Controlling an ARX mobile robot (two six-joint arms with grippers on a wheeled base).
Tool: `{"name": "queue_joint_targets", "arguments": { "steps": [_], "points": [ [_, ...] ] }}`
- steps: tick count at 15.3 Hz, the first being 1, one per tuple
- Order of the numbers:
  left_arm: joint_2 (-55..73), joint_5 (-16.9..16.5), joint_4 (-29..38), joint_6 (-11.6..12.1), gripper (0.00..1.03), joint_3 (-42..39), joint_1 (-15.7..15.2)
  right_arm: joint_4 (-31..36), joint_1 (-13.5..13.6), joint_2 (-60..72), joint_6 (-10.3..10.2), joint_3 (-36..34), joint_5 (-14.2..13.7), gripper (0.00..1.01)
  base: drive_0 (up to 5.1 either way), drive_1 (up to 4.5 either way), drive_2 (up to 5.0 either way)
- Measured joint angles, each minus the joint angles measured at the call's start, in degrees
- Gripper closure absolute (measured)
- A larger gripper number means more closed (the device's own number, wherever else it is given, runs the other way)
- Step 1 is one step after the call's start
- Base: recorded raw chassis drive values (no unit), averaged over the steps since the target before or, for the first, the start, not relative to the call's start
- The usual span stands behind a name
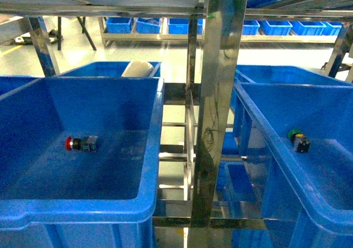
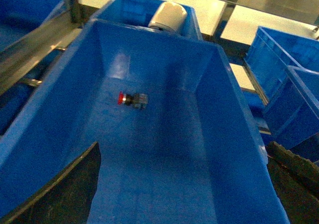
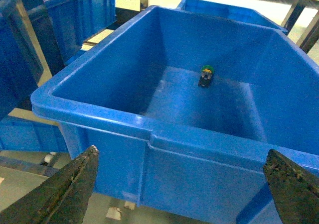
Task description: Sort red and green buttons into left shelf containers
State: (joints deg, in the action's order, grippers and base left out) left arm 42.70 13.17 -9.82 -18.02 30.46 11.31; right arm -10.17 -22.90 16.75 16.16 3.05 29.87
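Observation:
The red button [image 1: 81,144] lies on its side on the floor of the left blue container [image 1: 71,210]. In the right blue container [image 1: 263,140], the green button [image 1: 298,140] rests near the back. Neither gripper shows in the head view. In the left wrist view, my left gripper [image 2: 183,154] hangs open and empty over its container [image 2: 222,114], well short of the red button [image 2: 132,99]. My right gripper [image 3: 182,152] is open and empty outside the near wall of its container [image 3: 124,120], with the green button [image 3: 206,75] far inside.
A shiny steel shelf post [image 1: 218,110] stands between the two containers. Behind the left one, another blue bin [image 1: 105,69] holds a white cylinder [image 1: 138,69]. Smaller blue bins [image 1: 287,26] line a distant rack. More blue bins [image 3: 75,15] sit left of the right container.

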Motion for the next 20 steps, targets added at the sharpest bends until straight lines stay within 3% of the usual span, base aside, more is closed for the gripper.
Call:
{"name": "queue_joint_targets", "arguments": {
  "steps": [7,9,16,17,18,19,20],
  "points": [
    [-12.5,2.8,-9.3,0.2,0.05,-0.9,3.4,0.0,0.0,0.0,0.0,0.0,0.0,0.03,0.0,0.0,0.0],
    [-15.6,2.2,-10.5,-0.1,0.05,-0.9,4.6,0.0,0.0,0.0,0.0,0.0,0.1,0.03,0.0,0.0,0.0],
    [-16.0,0.7,-11.1,-1.3,0.05,-0.7,4.5,0.0,0.0,0.0,0.0,0.0,0.1,0.03,0.0,0.0,0.0],
    [-17.1,1.4,-5.1,0.4,0.09,-2.6,4.5,3.8,1.1,-3.0,-2.1,-1.3,-2.8,0.07,0.0,0.0,0.0],
    [-21.4,0.6,5.0,6.1,0.21,-8.1,3.1,9.7,5.6,-14.9,-7.1,-3.4,-10.1,0.2,0.0,0.0,0.0],
    [-24.5,-1.2,10.0,11.0,0.34,-12.9,0.8,11.8,9.0,-17.4,-10.8,-3.5,-14.4,0.33,0.0,0.0,0.0],
    [-26.1,-2.2,11.7,14.0,0.47,-15.0,-0.9,9.3,10.9,-17.4,-13.4,-3.5,-18.1,0.46,0.0,0.0,0.0]
  ]
}}
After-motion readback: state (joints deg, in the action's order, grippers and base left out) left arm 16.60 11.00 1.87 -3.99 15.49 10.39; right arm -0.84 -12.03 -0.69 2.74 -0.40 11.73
